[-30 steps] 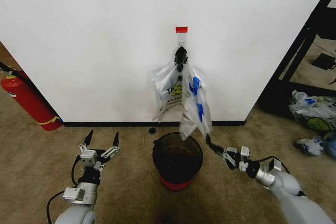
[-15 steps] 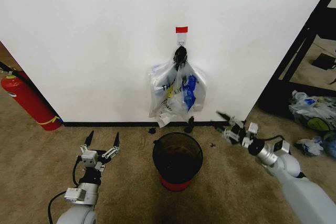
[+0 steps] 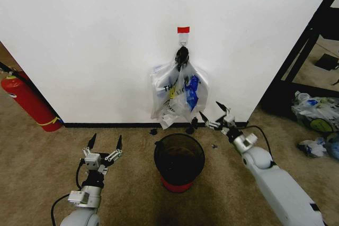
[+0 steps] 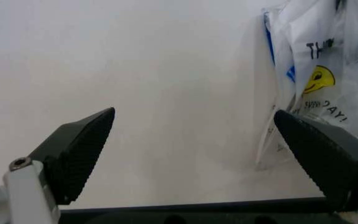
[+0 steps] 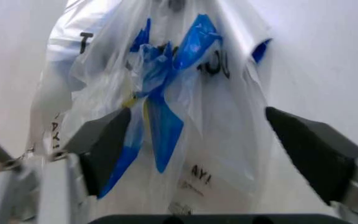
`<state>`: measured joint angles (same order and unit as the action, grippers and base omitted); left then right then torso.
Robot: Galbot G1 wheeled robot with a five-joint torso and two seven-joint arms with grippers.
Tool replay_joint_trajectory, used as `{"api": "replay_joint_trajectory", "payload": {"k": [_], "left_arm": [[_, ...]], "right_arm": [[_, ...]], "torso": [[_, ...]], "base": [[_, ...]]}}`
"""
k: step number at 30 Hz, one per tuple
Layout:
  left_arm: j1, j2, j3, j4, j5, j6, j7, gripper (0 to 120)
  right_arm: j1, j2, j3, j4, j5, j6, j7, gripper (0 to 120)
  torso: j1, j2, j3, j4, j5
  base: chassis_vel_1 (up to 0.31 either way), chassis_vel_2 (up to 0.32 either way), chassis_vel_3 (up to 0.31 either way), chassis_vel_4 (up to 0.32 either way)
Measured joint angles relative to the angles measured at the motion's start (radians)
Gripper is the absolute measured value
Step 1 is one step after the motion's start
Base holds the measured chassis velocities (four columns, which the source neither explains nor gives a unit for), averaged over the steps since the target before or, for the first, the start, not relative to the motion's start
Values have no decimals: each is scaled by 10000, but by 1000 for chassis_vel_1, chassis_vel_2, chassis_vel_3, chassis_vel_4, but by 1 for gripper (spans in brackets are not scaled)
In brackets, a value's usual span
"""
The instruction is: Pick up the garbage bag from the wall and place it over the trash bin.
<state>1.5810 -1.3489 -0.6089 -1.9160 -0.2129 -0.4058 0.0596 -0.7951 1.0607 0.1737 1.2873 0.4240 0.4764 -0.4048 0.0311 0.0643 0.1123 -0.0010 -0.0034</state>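
Note:
A bunch of see-through bags (image 3: 178,91) with a yellow smiley, black lettering and blue patches hangs under a black knot (image 3: 182,55) from the hook (image 3: 183,39) on the white wall (image 3: 95,35). I cannot tell the single garbage bag apart from the bunch. My right gripper (image 3: 211,116) is open just right of the bags' lower edge and points at them. In the right wrist view the blue-patched plastic (image 5: 166,93) hangs beyond the open right gripper (image 5: 197,112), untouched. The black mesh trash bin (image 3: 179,161) stands on the carpet below. My left gripper (image 3: 105,144) is open, low at the left.
A red tape square (image 3: 183,29) marks the wall above the hook. A red fire extinguisher (image 3: 29,101) leans at the far left. Clear sacks of rubbish (image 3: 318,115) lie at the right, beside a black frame (image 3: 302,51). Small black bits (image 3: 153,130) lie by the skirting strip.
A bag that was stretched down toward the right gripper has swung back against the wall. The right gripper rose from beside the bin and moved left up to the bags. The left arm barely moved.

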Motion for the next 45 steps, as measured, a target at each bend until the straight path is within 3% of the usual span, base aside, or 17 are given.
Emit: {"api": "replay_joint_trajectory", "payload": {"k": [3,6,8,12,22,28,45], "left_arm": [[27,18,-58,0,-16,-19,-11,100],[29,-5,-81,13,-10,-47,-19,100],[46,-42,-55,1,22,-49,-21,100],[55,-64,-42,-27,56,-49,-21,100],[73,-126,-96,-6,93,-51,-37,100],[56,-149,-74,31,107,-56,-38,100],[-11,-80,-83,181,51,-128,-55,100]], "right_arm": [[249,-193,110,-39,139,-512,-1025,78],[1054,-264,399,-697,41,-757,-2889,88],[1411,-251,401,-1091,-107,-756,-3287,89],[1662,-194,366,-1447,-192,-748,-3443,89],[1933,173,242,-2554,-387,-474,-3080,60],[1955,406,48,-2705,-120,-471,-2893,53],[2009,604,-75,-2724,-66,-570,-3242,57]], "torso": [[0,0,0,-8,-1],[0,1,0,-7,-4],[0,0,0,-1,-2],[0,0,0,-3,0],[0,0,-1,-5,-1],[0,0,-1,-3,0],[-1,0,-1,-4,-1]], "base": [[0,0,0,0],[0,0,0,0],[0,0,0,0],[0,0,0,0],[0,0,0,0],[0,0,0,0],[0,0,0,0]]}}
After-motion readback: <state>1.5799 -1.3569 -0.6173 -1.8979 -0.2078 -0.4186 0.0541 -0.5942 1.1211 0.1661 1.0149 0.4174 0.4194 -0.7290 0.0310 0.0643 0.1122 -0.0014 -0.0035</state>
